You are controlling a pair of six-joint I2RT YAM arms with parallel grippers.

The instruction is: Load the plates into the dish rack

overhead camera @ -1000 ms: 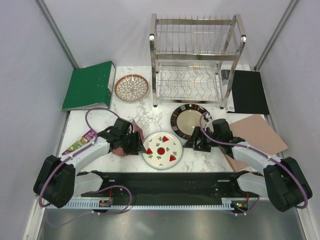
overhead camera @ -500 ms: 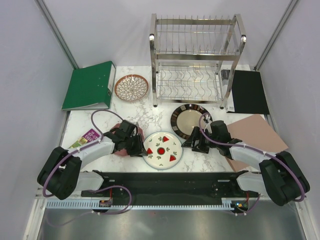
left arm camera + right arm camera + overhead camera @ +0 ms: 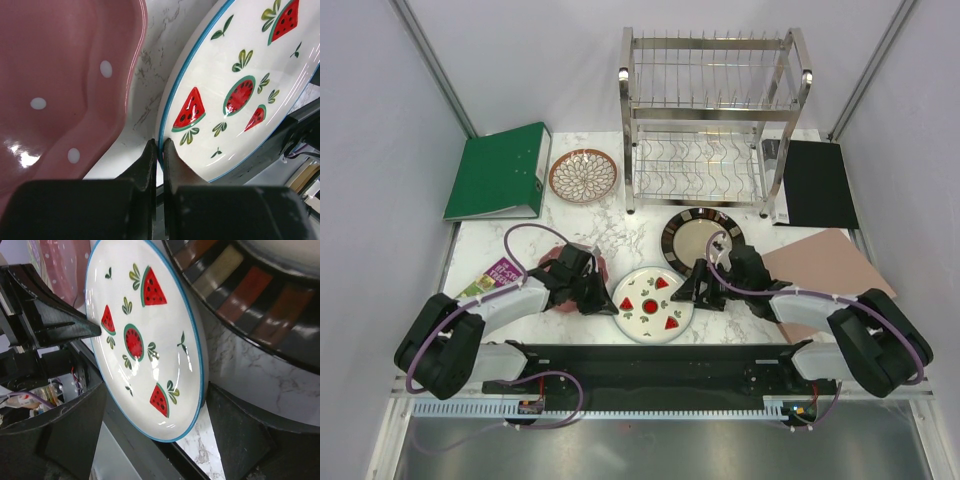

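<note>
At the back, the rack (image 3: 710, 120), no plate in it yet; up front, a pinch on the white fruit plate (image 3: 651, 305)!
Sitting between the pink plate (image 3: 65, 75) and the dark-rimmed plate (image 3: 703, 238), still flat on the table; petal plate (image 3: 583, 174) well apart. Clamped tight on the left rim by the left gripper (image 3: 159, 150); straddled by the right gripper (image 3: 700, 292), spread wide and gripping nothing. Best now: close the right on the far rim, lift level, turn edge-on, then slide upright into a slot without clipping the wires.

Glossy glazed watermelon plate (image 3: 651, 303), shiny steel wire rack (image 3: 710, 113), marble-look table (image 3: 620, 235)
</note>
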